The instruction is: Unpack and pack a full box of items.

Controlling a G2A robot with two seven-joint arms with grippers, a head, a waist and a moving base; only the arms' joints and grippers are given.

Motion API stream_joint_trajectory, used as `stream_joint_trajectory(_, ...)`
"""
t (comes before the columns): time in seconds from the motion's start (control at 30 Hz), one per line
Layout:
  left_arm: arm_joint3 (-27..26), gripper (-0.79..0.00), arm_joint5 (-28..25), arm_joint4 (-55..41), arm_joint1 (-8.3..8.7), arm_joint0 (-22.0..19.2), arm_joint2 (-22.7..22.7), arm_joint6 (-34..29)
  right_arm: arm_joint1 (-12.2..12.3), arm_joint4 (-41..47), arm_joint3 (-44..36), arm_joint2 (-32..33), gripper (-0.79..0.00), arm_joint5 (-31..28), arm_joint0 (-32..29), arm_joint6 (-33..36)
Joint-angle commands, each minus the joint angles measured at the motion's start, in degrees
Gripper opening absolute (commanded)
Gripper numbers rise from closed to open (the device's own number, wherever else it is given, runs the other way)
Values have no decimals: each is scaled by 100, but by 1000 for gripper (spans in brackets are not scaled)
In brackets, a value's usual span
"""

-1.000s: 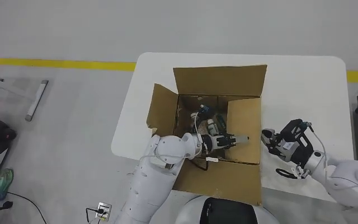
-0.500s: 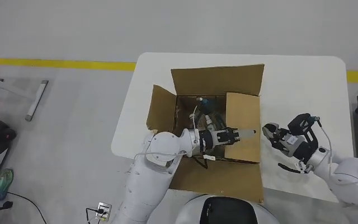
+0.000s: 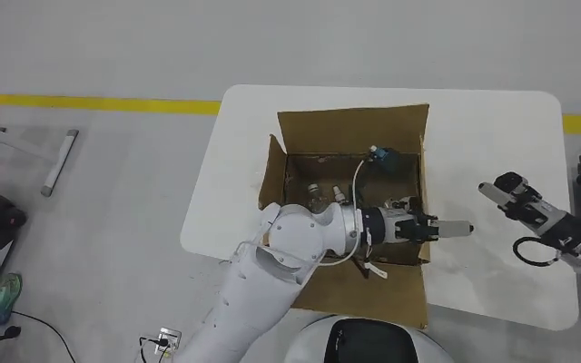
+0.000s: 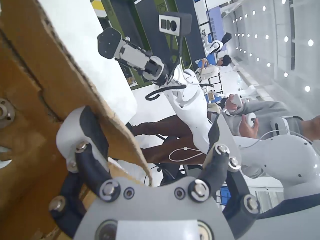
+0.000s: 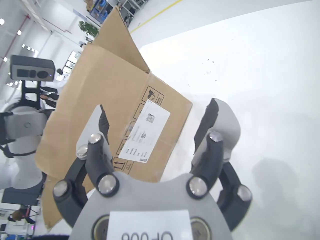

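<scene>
The open cardboard box [image 3: 352,130] stands mid-table. Inside it I see two small bottles [image 3: 324,191]. My left gripper [image 3: 457,227] reaches across the box and past its right wall, open. In the left wrist view the right flap's edge [image 4: 82,76] runs between the fingers of the left gripper [image 4: 150,131], against one finger [image 4: 85,128]. My right gripper [image 3: 499,187] hangs open over the table, right of the box and apart from it. Through the right gripper [image 5: 157,118] the box's outer wall [image 5: 112,96] shows.
The white table [image 3: 490,127] has bare room right of and behind the box. The near flap [image 3: 363,295] lies flat toward the front edge, the far flap [image 3: 354,122] leans back, and the left flap [image 3: 270,168] stands out to the side.
My left arm has swept right across the box, pushing the right flap from over the opening out past the right wall. My right arm has drawn back to the right.
</scene>
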Motion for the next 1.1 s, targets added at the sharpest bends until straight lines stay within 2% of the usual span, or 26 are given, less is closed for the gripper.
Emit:
stream_joint_trajectory(0.0, 100, 0, -108, -18, -55, -91, 245, 105, 14, 395, 5, 191, 0, -25, -22, 225)
stream_joint_trajectory(0.1, 258, 0, -209, 49, -121, -217, 550, 107, 33, 672, 9, 419, 0, -45, -42, 445)
stream_joint_trajectory(0.13, 321, 0, -227, 104, -137, -256, 635, 79, 34, 804, 17, 455, -68, -45, -42, 486)
stream_joint_trajectory(0.2, 420, 0, -255, 178, -161, -314, 738, 62, 48, 872, 22, 501, -108, -77, -40, 671)
stream_joint_trajectory(0.27, 508, 0, -259, 217, -173, -336, 789, 45, 57, 867, 51, 491, -234, -89, -25, 769)
stream_joint_trajectory(0.33, 560, 0, -219, 270, -180, -354, 818, 24, 63, 901, 59, 425, -302, -144, -9, 878)
stream_joint_trajectory(0.57, 650, 0, -157, 361, -188, -343, 841, -15, 68, 1127, 106, 252, -372, -152, 56, 982)
stream_joint_trajectory(0.67, 658, 0, -150, 348, -190, -325, 835, -24, 80, 946, 106, 173, -400, -195, 103, 1077)
stream_joint_trajectory(0.8, 676, 0, -145, 358, -184, -300, 806, -59, 80, 846, 118, -50, -493, -162, 183, 1060)
stream_joint_trajectory(0.87, 676, 0, -138, 387, -176, -287, 777, -75, 81, 754, 137, -155, -643, -145, 225, 1048)
stream_joint_trajectory(0.9, 660, 0, -126, 414, -169, -281, 756, -81, 80, 720, 155, -196, -785, -132, 245, 1019)
stream_joint_trajectory(1.07, 383, 0, -13, 1152, -21, -264, 328, -144, 83, 540, 188, -279, -785, -118, 296, 926)
